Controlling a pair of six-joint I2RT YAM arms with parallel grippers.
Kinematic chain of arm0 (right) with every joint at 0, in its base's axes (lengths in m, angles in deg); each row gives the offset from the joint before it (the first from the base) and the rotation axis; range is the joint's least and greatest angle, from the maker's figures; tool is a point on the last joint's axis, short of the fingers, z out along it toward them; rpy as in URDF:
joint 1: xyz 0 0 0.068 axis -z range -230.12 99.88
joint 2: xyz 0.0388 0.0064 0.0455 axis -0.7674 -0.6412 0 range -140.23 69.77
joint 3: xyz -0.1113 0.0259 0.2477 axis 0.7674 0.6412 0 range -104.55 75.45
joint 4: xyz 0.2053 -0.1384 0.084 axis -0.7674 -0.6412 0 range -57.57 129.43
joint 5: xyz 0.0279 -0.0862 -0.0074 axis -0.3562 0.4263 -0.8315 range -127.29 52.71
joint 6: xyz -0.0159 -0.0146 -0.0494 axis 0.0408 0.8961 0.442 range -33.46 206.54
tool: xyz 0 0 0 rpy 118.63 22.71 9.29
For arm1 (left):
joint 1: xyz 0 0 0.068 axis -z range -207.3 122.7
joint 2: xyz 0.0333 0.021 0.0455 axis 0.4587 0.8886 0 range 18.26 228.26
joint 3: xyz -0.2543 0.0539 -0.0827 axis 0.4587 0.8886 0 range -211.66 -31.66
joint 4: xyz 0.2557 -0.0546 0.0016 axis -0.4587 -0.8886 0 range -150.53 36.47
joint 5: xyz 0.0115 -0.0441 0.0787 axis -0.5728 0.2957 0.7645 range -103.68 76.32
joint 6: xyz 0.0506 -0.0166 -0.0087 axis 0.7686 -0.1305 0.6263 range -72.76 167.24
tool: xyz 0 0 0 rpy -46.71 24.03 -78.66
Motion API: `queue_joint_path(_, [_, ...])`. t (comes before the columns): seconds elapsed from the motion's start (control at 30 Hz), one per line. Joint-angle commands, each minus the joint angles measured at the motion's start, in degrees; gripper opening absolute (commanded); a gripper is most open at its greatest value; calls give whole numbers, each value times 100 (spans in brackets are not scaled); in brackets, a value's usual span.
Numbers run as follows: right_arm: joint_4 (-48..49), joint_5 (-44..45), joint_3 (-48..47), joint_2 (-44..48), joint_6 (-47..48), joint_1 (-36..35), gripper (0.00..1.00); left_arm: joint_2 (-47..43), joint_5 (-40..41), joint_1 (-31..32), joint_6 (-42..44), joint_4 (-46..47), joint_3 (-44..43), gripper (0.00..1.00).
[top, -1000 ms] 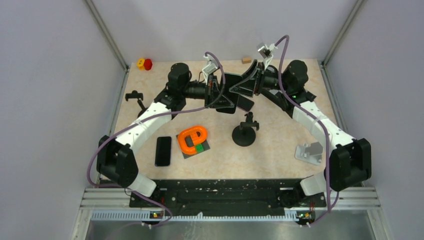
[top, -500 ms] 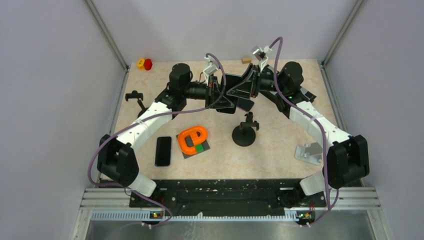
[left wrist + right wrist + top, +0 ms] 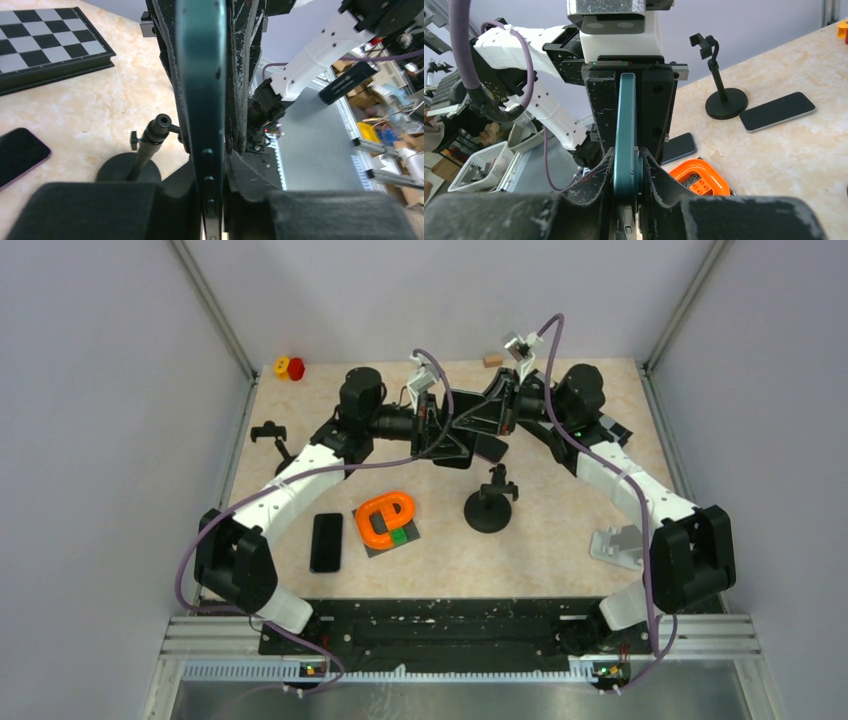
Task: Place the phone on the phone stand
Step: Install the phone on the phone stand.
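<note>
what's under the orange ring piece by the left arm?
The orange ring lies on a dark grey square plate. A green block shows at the ring's near edge. How far that block runs beneath the ring is covered, as is the plate's middle.

Bright, even overhead light, soft shadows on the tabletop (image 3: 560,530), wrist views' near fingers (image 3: 589,200) blurred, perhaps slight edge distortion.

The phone (image 3: 626,125) is held between the left fingers (image 3: 95,210) and right fingers (image 3: 744,215) above the desk (image 3: 560,510), with the stand (image 3: 489,502) near, in front of them, and a second phone (image 3: 326,542) well front-left.
</note>
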Motion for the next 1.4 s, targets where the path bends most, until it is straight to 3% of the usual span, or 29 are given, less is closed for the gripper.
queue_joint_path(0.0, [379, -259, -8, 161, -6, 11, 0, -85, 201, 9, 524, -253, -70, 32])
queue_joint_path(0.07, [278, -291, 43, 270, 132, 110, 0, -156, 387, 2, 753, -502, -92, 55])
queue_joint_path(0.23, [167, -431, 187, 678, 296, 486, 0, -563, 1043, 5, 1333, -918, 115, 95])
queue_joint_path(0.27, [119, -463, 209, 785, 344, 565, 0, -635, 1141, 3, 1439, -951, 192, 98])
queue_joint_path(0.53, [-724, -317, 381, 1720, 1106, 1437, 0, -892, 2174, 361, 2091, -1471, 540, 99])
queue_joint_path(0.73, [-922, -215, 521, 2124, 1262, 2057, 0, -884, 3589, 1390, 2323, -1608, 647, 99])
queue_joint_path(1.0, [-1326, 37, 743, 2427, 1666, 2338, 0, -486, 5431, 2420, 2552, -1575, 587, 99])
queue_joint_path(1.17, [-1228, 131, 976, 2521, 1700, 2384, 0, -431, 6225, 2481, 2703, -1410, 699, 89])
queue_joint_path(1.37, [-1078, 125, 1057, 2524, 1619, 2384, 0, -579, 6437, 2479, 2838, -1375, 790, 77])
